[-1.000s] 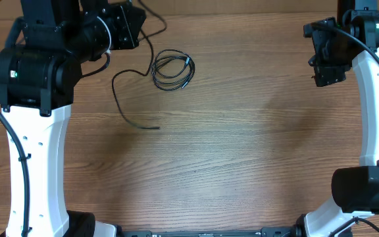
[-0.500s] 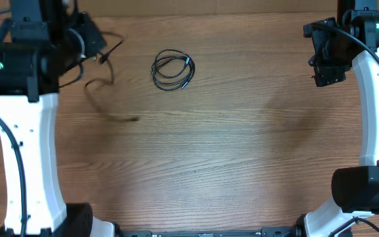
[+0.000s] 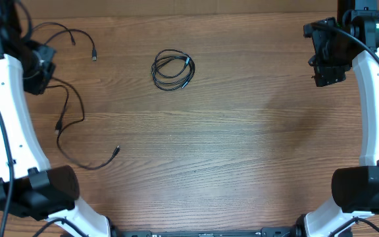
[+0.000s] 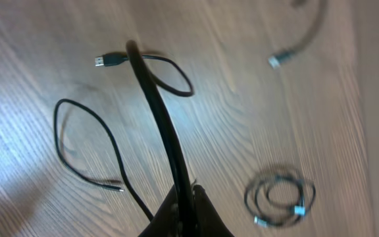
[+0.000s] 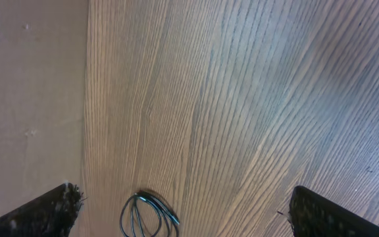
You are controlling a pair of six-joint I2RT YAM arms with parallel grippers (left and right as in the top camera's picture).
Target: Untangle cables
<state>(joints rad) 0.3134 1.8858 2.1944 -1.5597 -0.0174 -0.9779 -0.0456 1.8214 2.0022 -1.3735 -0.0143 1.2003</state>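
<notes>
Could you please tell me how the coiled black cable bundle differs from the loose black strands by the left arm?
The coiled bundle of thin black cables is wound into tight loops; the loose thin black strands sprawl in open curves, plug ends free. The bundle lies untouched by itself; one strand is pinched in the shut left gripper. Both are thin black cords on the wooden table.

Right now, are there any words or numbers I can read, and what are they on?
None: no readable words, numbers or signs show on the table, the coiled cables, the loose cables or the robot arms. Any tiny marks are too small to read.
</notes>
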